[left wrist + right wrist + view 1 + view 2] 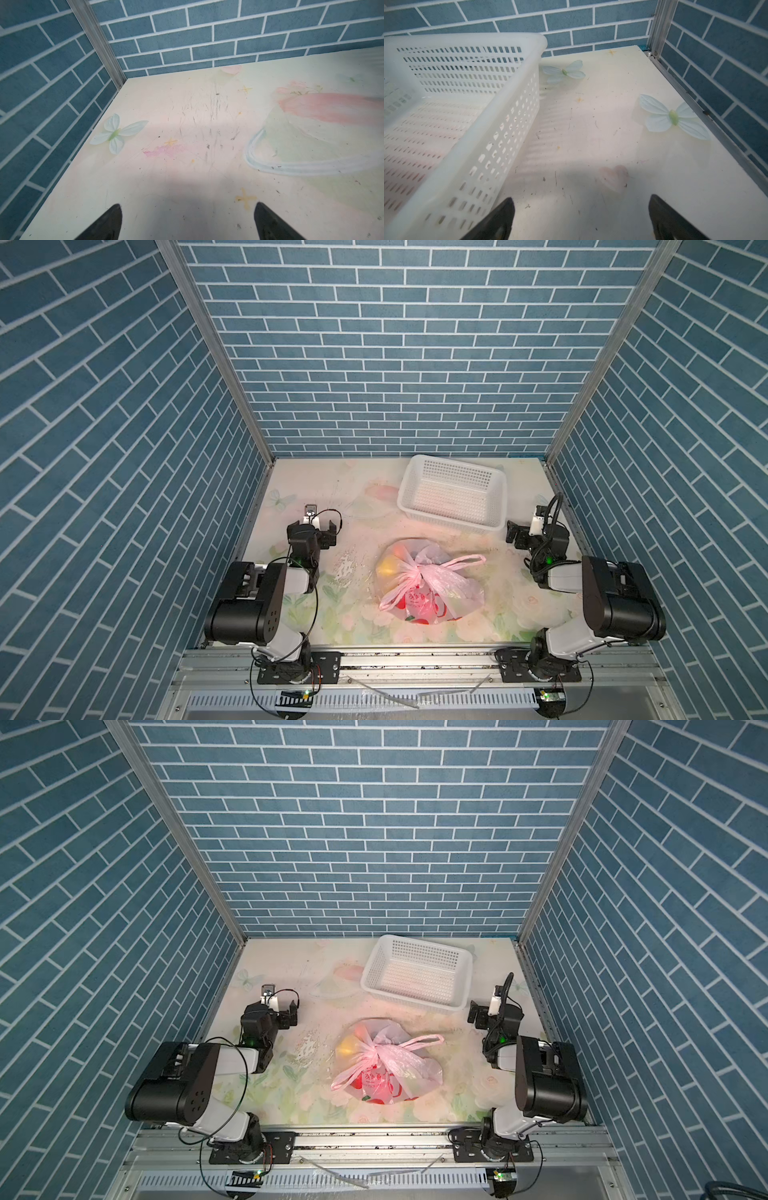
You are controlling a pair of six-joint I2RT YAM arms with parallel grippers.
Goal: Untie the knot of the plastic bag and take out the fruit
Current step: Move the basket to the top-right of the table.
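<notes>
In a top view, the plastic bag (432, 593) lay at the lower centre of the desk (324, 485). Its knot (417, 572) was tied on top, and yellow and red fruit (388, 566) showed through the plastic. A white basket (451, 522) sat just above it. The left gripper (188, 204) and right gripper (580, 199) stood wide and empty, well apart from the bag.

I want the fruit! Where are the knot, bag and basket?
knot (417, 570): in a top view, the bunched twist.
plastic bag (419, 603): in a top view, its printed side.
basket (451, 519): in a top view, its near rim.
</notes>
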